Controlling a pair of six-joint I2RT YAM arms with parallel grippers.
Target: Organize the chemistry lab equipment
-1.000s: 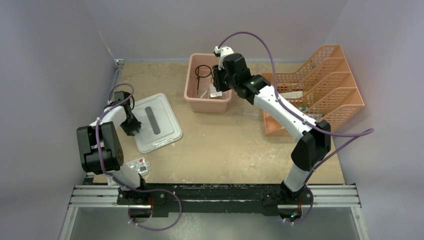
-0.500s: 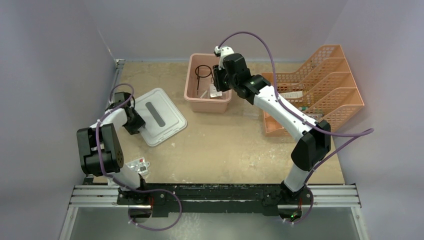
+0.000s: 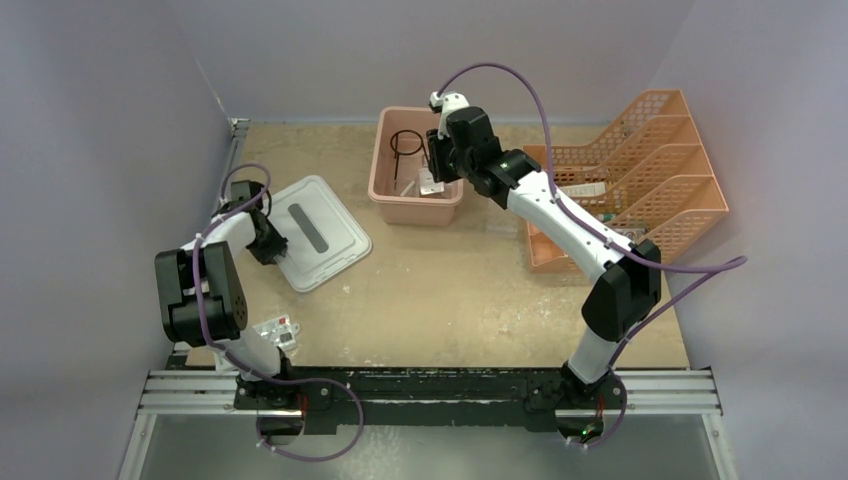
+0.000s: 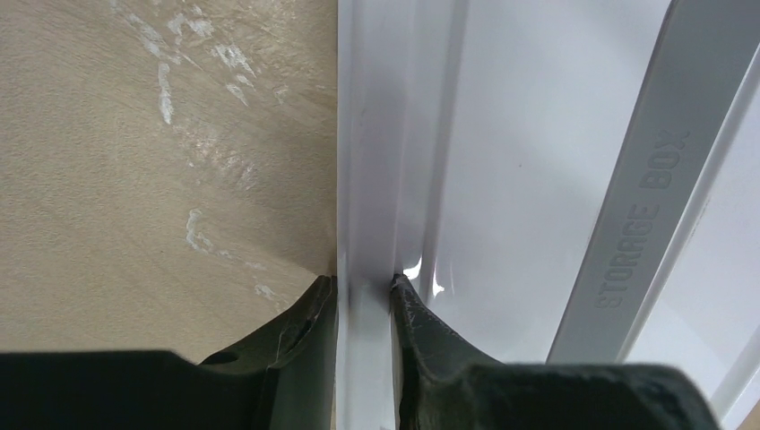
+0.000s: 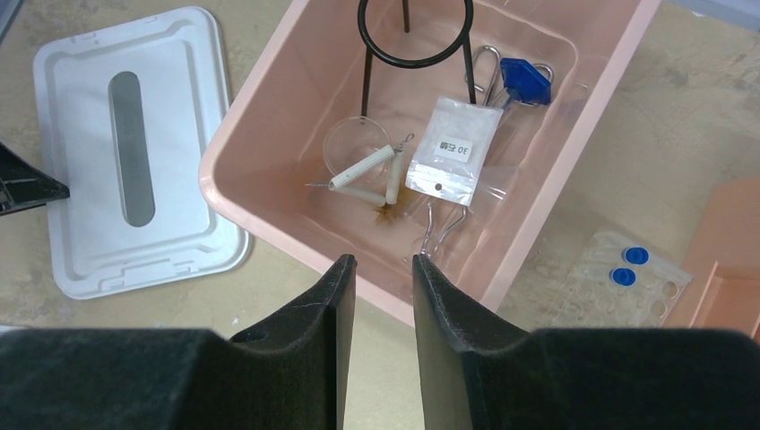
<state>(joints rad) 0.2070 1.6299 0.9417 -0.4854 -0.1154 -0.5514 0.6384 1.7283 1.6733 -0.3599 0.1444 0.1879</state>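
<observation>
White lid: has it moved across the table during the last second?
Yes. The white lid, pinched at its rim by the left gripper, has slid and turned toward the pink tub.

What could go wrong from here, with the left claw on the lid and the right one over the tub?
The left claw pinches only the thin rim of the flat white plastic lid, so the lid may slip or tilt out. The right claw, open above the pink plastic tub, could catch its near wall descending.

Left arm low, jaws clamped; right arm outstretched, jaws parted.
</observation>
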